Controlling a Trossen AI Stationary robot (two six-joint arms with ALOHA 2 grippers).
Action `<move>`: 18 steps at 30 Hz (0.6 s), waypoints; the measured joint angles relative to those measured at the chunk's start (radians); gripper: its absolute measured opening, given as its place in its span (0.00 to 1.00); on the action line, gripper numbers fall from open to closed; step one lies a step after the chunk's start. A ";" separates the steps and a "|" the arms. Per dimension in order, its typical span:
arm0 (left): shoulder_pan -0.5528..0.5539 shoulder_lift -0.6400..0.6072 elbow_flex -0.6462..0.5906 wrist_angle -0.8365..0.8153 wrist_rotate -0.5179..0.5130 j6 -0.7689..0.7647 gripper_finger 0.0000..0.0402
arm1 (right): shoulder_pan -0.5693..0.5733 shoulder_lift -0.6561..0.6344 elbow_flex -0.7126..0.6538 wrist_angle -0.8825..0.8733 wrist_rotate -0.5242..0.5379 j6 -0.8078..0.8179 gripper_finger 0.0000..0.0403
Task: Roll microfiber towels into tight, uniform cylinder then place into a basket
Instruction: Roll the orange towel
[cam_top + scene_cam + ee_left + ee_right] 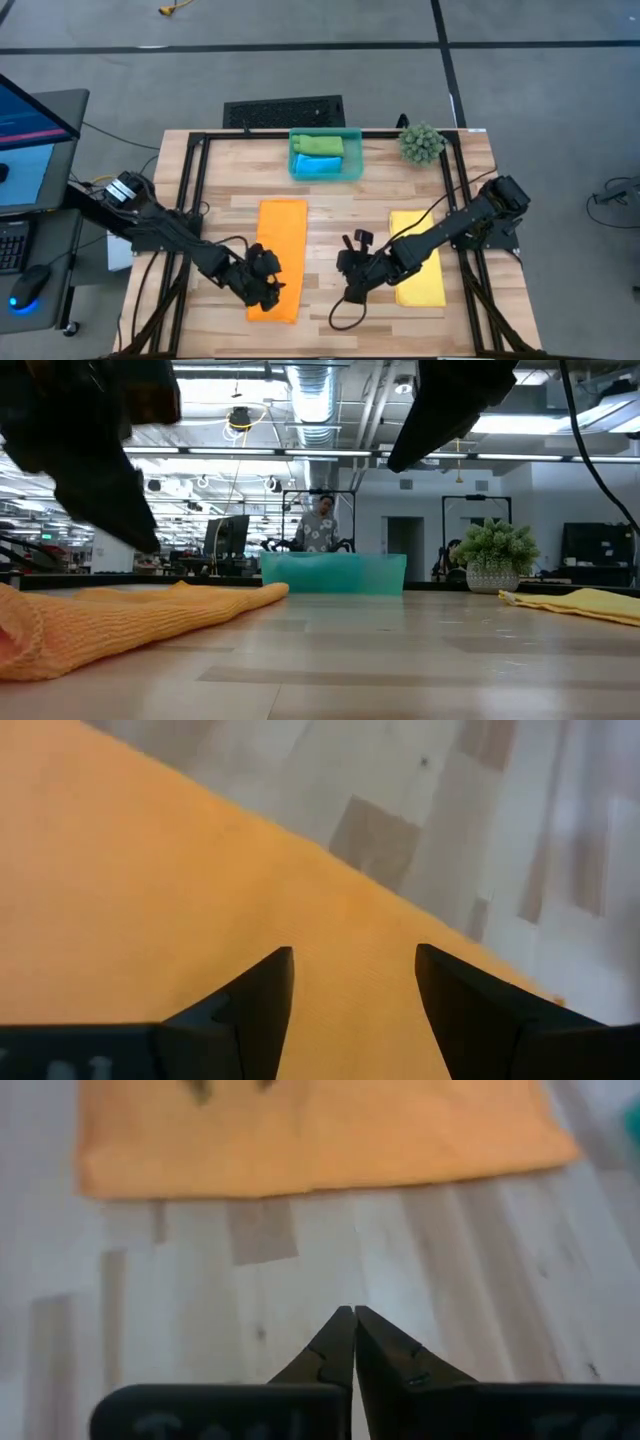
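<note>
The pale wood tabletop (330, 215) fronts an open office. Far from the basket (325, 155), the left end effector (352, 982), fingers apart, hangs over the orange towel (280, 255); the right end effector (354, 1320), fingers together, hovers beside it.

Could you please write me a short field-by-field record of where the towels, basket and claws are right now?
orange towel: flat on the table, left of centre, near end under the left claw
yellow towel: flat, right side
basket: far edge, middle; holds green roll and blue roll
left claw: open, over the orange towel's near end
right claw: shut, empty, above bare wood between the two flat towels
plant: right of the basket
</note>
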 joint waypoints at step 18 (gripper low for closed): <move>-0.025 -0.035 -0.053 -0.190 -0.047 0.079 0.51 | 0.021 0.051 0.001 0.454 -0.186 -0.457 0.52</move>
